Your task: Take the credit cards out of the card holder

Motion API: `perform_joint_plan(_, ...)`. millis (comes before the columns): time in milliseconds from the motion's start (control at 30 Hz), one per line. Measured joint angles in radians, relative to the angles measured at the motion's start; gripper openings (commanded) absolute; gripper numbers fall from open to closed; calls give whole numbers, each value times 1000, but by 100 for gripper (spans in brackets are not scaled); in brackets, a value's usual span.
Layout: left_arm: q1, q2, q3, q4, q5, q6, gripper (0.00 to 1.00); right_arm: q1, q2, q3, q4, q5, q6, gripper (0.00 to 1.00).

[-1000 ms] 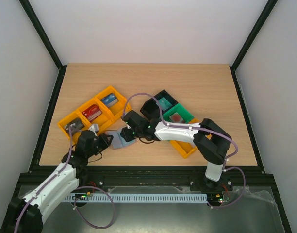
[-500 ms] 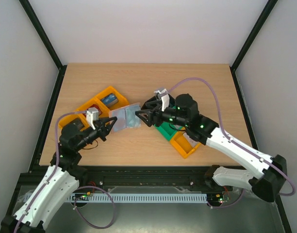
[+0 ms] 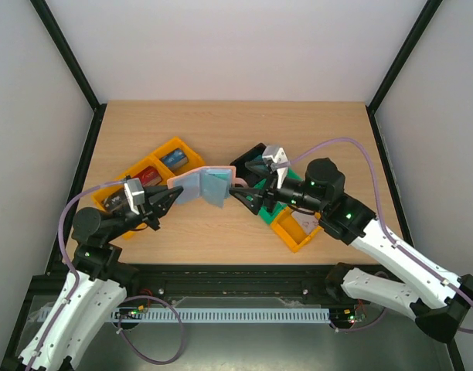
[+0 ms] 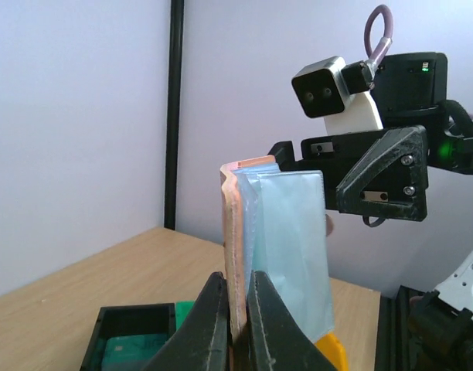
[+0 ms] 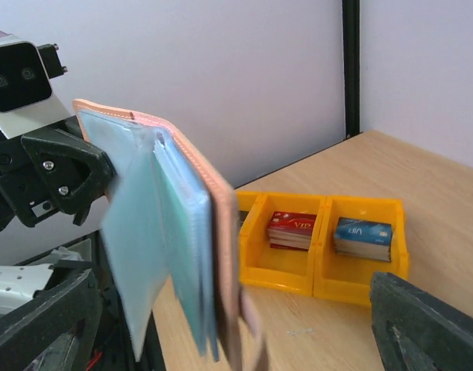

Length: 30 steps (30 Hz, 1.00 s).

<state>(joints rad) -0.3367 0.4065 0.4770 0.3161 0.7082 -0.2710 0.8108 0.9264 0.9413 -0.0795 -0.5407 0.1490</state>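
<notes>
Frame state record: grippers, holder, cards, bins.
left gripper: shut on card holder
right gripper: open, at the holder's free end
card holder: held in the air between both arms, fanned open, pale blue sleeves showing
red cards: in orange bin
blue cards: next compartment of the same bin

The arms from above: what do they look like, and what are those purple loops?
The left arm and right arm have white shells and black joints. The left gripper and right gripper are black, with pointed fingers and a white camera box. The loops are lilac cables.
</notes>
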Motion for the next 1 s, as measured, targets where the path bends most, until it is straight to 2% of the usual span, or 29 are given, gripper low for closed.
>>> perform_joint_plan(300,5,0,0,53,25,-37,3,0,42,0,-1,17,-36,91)
perform_joint_plan(633,6,-1,-2,82,29,-57,3,0,150,0,87,-89,39,85)
perform_joint_plan(833,6,-8,-23,104,27,-79,3,10,222,0,188,-147,129,73)
perform_joint_plan(1000,6,-8,-43,113,20,-93,3,65,271,5,244,-138,183,55)
